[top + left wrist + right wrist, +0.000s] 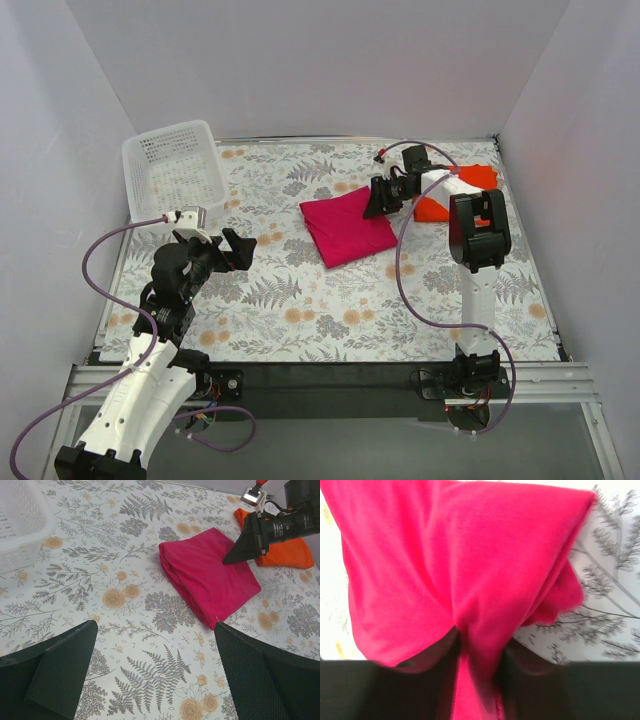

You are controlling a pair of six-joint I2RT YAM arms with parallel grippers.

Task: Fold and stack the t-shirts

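Observation:
The magenta-pink t-shirt [346, 229] lies folded to a rectangle mid-table; it also shows in the left wrist view [207, 577]. My right gripper [375, 206] is shut on its far right edge, and pinched pink cloth [470, 580] fills the right wrist view between the fingers [435, 680]. The orange-red t-shirt [470, 186] lies folded at the far right, partly hidden by the right arm; in the left wrist view [285, 550] it sits behind the right gripper [235, 557]. My left gripper [238, 250] is open and empty above the left of the table, its fingers [60, 665] wide apart.
A white perforated basket [172, 170] stands at the far left corner; its rim shows in the left wrist view [25, 535]. The floral tablecloth [300, 300] covers the table. White walls close in on three sides.

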